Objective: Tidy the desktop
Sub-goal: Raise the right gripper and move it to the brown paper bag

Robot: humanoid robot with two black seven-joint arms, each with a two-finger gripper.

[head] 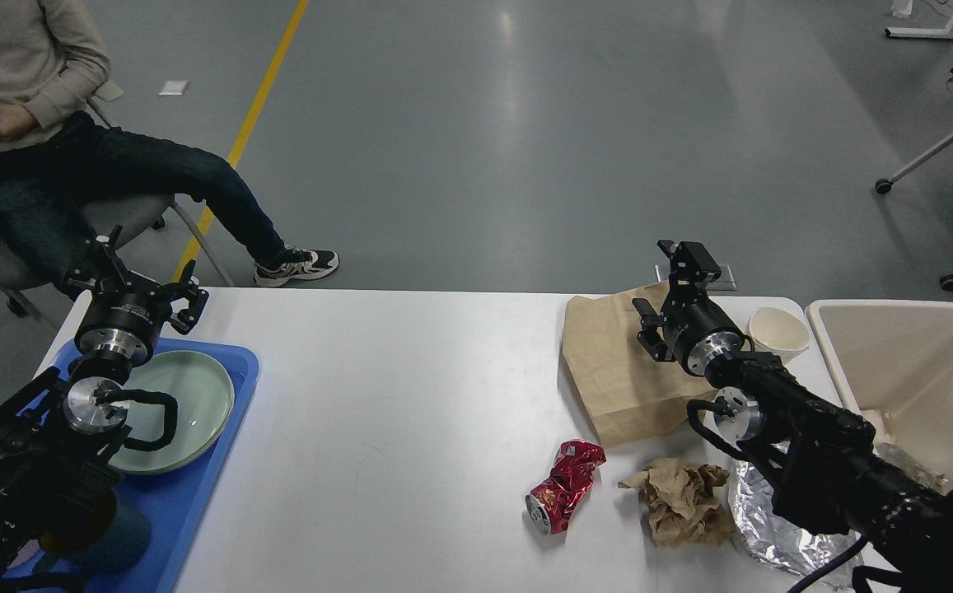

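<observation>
The white desktop (394,395) holds litter on its right side: a flat brown paper bag (608,371), a crushed red can (565,486), a crumpled brown paper ball (682,501), a sheet of crumpled foil (760,519) and a white paper cup (777,329). My right gripper (668,290) is open and empty above the far part of the paper bag. My left gripper (137,276) is open and empty above the table's far left corner, just beyond the blue tray (233,387).
The blue tray holds a pale green plate (192,403) and a dark blue cup (109,535). A cream bin (913,362) stands at the table's right end with some litter inside. A seated person (72,156) is beyond the far left corner.
</observation>
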